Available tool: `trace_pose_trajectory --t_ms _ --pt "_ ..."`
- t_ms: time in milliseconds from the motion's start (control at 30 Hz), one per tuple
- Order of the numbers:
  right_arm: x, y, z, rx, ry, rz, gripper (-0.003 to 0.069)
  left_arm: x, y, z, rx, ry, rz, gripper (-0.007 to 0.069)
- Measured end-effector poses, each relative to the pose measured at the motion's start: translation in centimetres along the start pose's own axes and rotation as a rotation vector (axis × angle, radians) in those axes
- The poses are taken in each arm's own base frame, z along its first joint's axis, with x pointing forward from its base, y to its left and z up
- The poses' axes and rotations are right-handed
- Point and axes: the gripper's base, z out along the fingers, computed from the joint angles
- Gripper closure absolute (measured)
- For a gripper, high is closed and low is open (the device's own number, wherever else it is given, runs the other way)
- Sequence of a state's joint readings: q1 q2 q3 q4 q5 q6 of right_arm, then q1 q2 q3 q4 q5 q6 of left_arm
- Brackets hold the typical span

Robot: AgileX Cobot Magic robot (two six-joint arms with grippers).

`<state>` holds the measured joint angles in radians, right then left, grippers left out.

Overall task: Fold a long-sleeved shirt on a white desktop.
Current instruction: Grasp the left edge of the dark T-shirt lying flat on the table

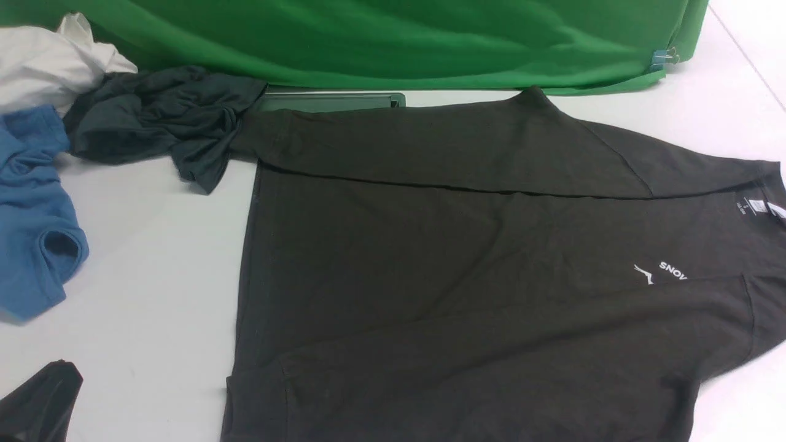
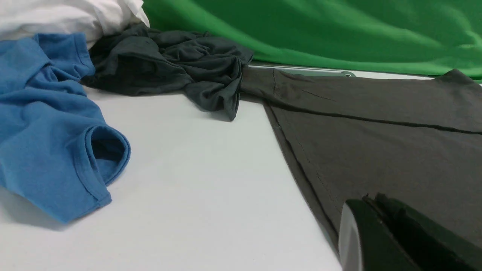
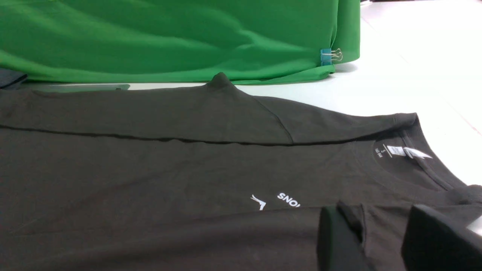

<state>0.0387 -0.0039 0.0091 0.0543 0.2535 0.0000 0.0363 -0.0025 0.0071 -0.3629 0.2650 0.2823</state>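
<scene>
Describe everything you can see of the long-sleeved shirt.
The long-sleeved shirt is dark brownish-black, soft cotton-looking knit, lying flat, front up, on the white desktop, collar toward the robot's right. A small white logo with partly covered lettering and a white neck label show. Both sleeves are folded across the body; the far sleeve's end meets the crumpled dark grey garment.

Dark brownish-black long-sleeved shirt (image 1: 466, 258) lies flat, both sleeves folded inward, on the white desktop (image 1: 153, 258)
</scene>
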Motion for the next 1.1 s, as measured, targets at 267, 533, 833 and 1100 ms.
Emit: trace_pose_trajectory --t_ms 267,533,833,1100 --pt "0.0 0.0 0.0 0.0 0.0 0.0 0.0417 0.0 0.0 0.0 0.0 -0.001 0.0 0.0606" --pt "0.0 0.0 0.0 0.0 0.0 0.0 0.0417 0.0 0.0 0.0 0.0 -0.001 0.0 0.0606" --pt "0.0 0.0 0.0 0.0 0.0 0.0 0.0417 -0.9 0.2 0.0 -0.013 -0.097 -0.095 0.0606" --pt "0.0 0.0 0.0 0.0 0.0 0.0 0.0417 -3.6 1.4 -0.8 -0.049 -0.426 -0.53 0.0606"
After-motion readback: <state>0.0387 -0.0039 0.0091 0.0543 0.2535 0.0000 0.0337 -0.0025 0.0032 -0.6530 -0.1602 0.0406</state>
